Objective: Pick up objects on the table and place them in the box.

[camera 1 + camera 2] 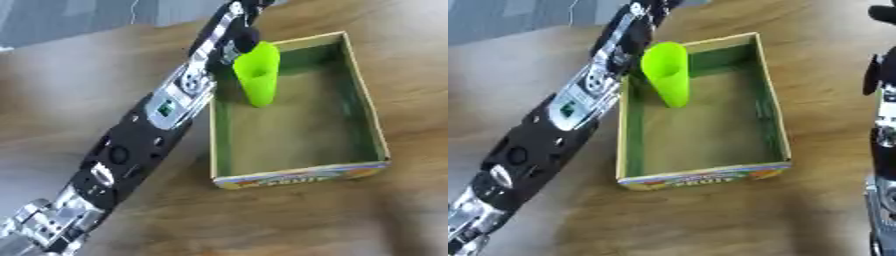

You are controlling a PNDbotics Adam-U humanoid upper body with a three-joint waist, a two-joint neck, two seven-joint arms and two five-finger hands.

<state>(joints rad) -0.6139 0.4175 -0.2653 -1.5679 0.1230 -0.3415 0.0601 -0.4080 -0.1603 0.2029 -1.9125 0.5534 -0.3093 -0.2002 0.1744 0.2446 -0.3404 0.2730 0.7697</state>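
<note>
Green cup at the box's far-left corner, left hand against its rim.

Lime-green cup [257, 73]: tilted, open mouth toward the camera and up, narrow base pointing down into the box [367, 112]. Cup sits over the box's far-left corner, just inside the left wall; cannot tell whether its base touches the floor of the box. Left hand [246, 36] lies directly above and behind the cup's rim, dark fingers curled against the upper edge, apparently letting it go; exact finger placement blurred. Left arm [149, 130] runs diagonally from the lower-left corner up to the cup, alongside the box's left wall. Box: open cardboard, green inside, printed front panel, nothing else inside it. It rests on a wooden table [289, 220]. Right arm [883, 125] shows at the right edge of the right eye view, well apart from the box; its fingers cannot be made out.
</note>
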